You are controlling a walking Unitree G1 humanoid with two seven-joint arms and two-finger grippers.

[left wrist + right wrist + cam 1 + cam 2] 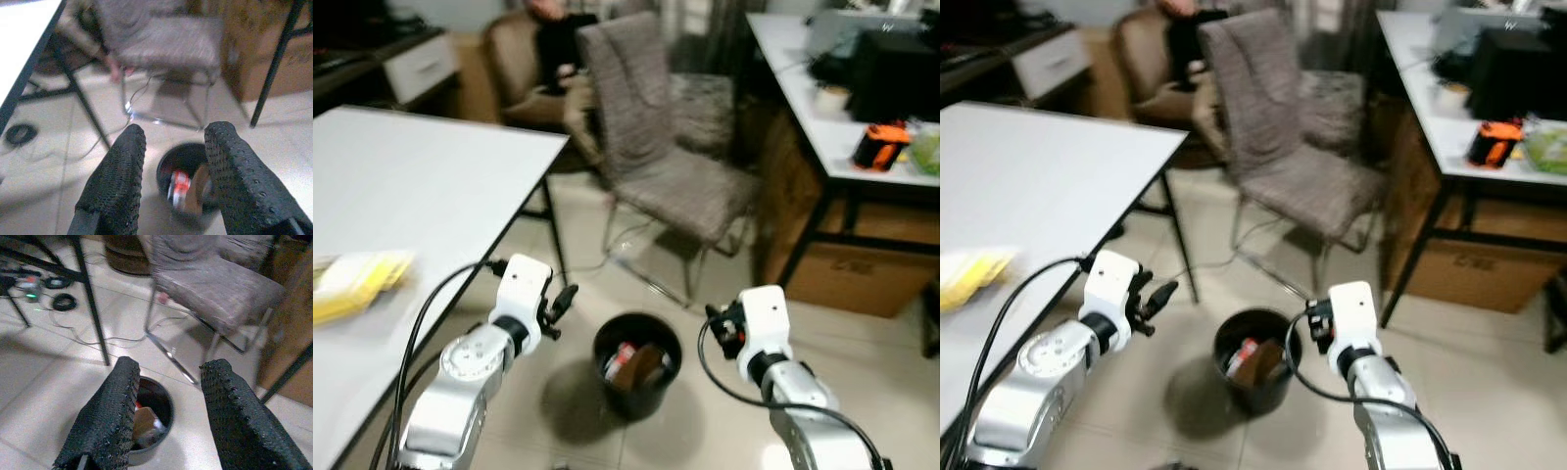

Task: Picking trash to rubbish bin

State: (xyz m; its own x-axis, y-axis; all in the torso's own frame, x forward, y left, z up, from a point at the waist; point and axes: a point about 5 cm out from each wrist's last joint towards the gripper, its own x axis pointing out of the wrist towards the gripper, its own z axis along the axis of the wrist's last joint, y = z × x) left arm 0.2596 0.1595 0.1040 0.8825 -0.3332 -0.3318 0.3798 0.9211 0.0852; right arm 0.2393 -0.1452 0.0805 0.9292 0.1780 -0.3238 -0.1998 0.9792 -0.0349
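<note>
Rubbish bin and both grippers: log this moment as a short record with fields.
bin: black rubbish bin on the tiled floor, between the two arms
bin contents: trash inside, including a red-and-white piece and a brown piece
left gripper: open, empty, bin seen between its fingers
right gripper: open, empty, raised over the floor beside the bin
table: white table at the robot's left, yellow item lying on it
chair: grey chair behind the bin
</note>
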